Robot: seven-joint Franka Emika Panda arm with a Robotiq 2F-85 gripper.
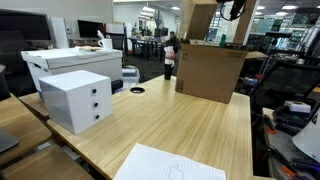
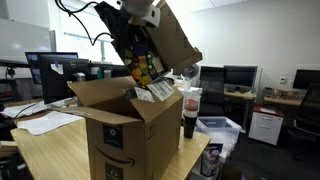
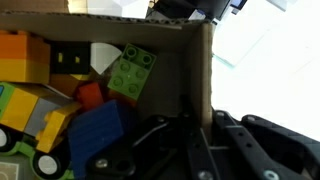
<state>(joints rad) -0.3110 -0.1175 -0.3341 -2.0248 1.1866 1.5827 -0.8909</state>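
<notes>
My gripper (image 3: pixel 196 118) is shut on the side wall of a small open cardboard box (image 3: pixel 199 70), one finger inside and one outside. Inside the box lie toy bricks: a green one (image 3: pixel 132 70), a blue one (image 3: pixel 95 135), a red one (image 3: pixel 90 96) and an orange one (image 3: pixel 25 55). In an exterior view the gripper (image 2: pixel 141 14) holds this small box (image 2: pixel 172 38) tilted steeply, its toys (image 2: pixel 146 68) sliding toward the mouth. It hangs right over a large open cardboard box (image 2: pixel 118 132) on the wooden table. The large box (image 1: pixel 210 70) and held box (image 1: pixel 200 18) show from another side.
A white drawer unit (image 1: pixel 78 98) and a white storage box (image 1: pixel 68 62) stand on the table (image 1: pixel 170 125), with a paper sheet (image 1: pixel 170 165) near its front edge. A dark bottle (image 2: pixel 190 112) stands close beside the large box. Desks, monitors and chairs fill the office behind.
</notes>
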